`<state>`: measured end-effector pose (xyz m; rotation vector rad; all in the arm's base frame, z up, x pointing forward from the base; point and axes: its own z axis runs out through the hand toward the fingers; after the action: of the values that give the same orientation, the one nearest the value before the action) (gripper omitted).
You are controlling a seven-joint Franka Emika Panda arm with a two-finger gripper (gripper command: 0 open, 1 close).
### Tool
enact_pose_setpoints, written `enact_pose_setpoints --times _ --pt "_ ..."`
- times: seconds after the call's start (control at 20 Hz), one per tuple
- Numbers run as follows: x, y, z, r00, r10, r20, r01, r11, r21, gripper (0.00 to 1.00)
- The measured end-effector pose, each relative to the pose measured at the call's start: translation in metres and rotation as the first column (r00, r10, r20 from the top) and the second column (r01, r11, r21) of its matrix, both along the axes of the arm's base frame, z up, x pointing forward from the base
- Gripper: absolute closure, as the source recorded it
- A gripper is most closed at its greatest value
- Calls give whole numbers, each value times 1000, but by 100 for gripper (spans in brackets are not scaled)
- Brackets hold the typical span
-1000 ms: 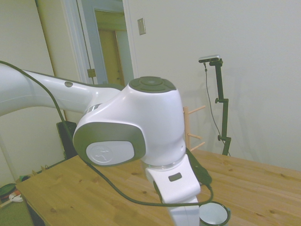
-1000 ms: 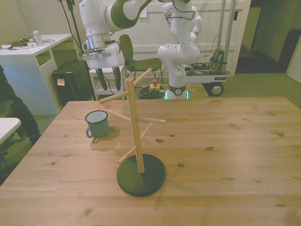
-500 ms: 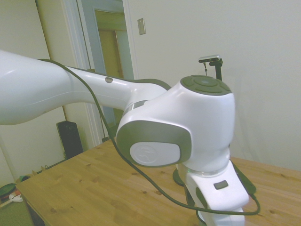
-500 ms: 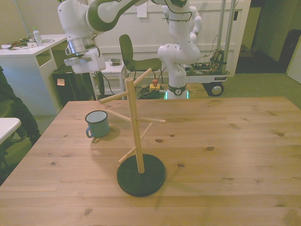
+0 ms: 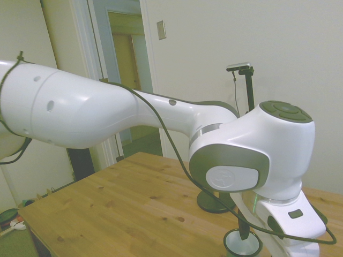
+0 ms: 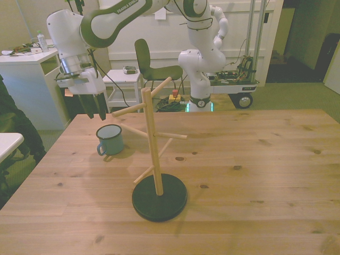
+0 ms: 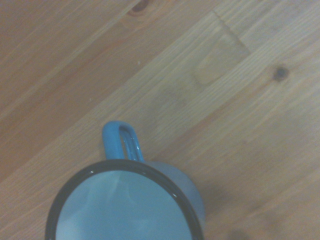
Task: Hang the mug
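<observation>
A white Franka arm (image 6: 114,18) reaches over a wooden table (image 6: 255,159), and the lettering "FRANKA EMIKA" can be read along its upper link in the front view. The gripper (image 6: 95,109) hangs above the table near the front view's left, above and slightly to the left of the mug (image 6: 110,139). Its two dark fingers (image 6: 90,109) point downward, spread apart with a visible gap, and grip nothing.

The mug is a small blue enamel cup with a white interior and a dark rim. It stands upright on the table, clear of the fingers. Its loop handle (image 7: 121,141) shows plainly in the wrist view, projecting sideways from the rim.

To the front view's right of the mug stands a wooden mug tree (image 6: 152,139). It has an upright post with slanting pegs, set in a round dark base (image 6: 159,197). No peg carries anything, and the mug is apart from the base.

In the side view the arm's large wrist joint is at the right of the frame, with the mug's rim (image 5: 242,243) visible below it.

A second white robot (image 6: 204,50) on a wheeled platform and a dark chair (image 6: 150,66) stand behind the table. No other writing is legible.
</observation>
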<state>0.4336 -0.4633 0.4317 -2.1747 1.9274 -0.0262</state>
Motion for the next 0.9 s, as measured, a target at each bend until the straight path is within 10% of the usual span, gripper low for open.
enact_pose_setpoints --times 0.25,0.3,0.9 --pt "14 4 -25 999 18 -29 -17 1000 21 0" --pt "14 3 -29 999 17 -33 -16 1000 26 100" --pt "12 -2 -43 999 12 -35 -10 999 42 100"
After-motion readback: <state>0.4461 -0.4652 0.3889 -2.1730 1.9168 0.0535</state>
